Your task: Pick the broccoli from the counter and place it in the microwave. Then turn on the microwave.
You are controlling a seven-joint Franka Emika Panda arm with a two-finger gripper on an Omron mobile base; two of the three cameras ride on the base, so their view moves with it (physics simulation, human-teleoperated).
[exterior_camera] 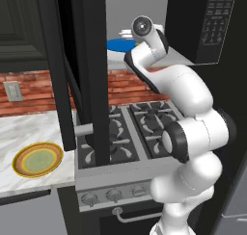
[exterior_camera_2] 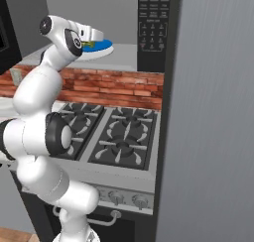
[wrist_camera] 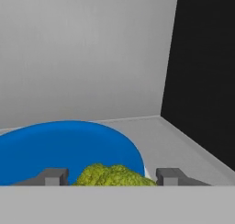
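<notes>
The broccoli sat between our two finger tips, low over a blue plate on the light grey floor of the microwave. Our gripper stood with its jaws set wide, the floret filling much of the gap between them. We could not tell from the hand view whether the tips pressed it or whether it already rested on the plate.

From the right base view, a spot of yellow-green showed at the hand above the blue plate, with the microwave's button panel just to the right. In the left base view, our arm reached up and into the cavity past the hanging open door, above the gas stovetop. A yellow plate lay well apart on the marble counter.

We judged the placing step to be in hand. To do it well, we needed the floret down on the middle of the plate, clear of its rim, before we spread the jaws. We then needed to draw the hand straight back out, clear of the door's edge, with the door and the panel left for after.
</notes>
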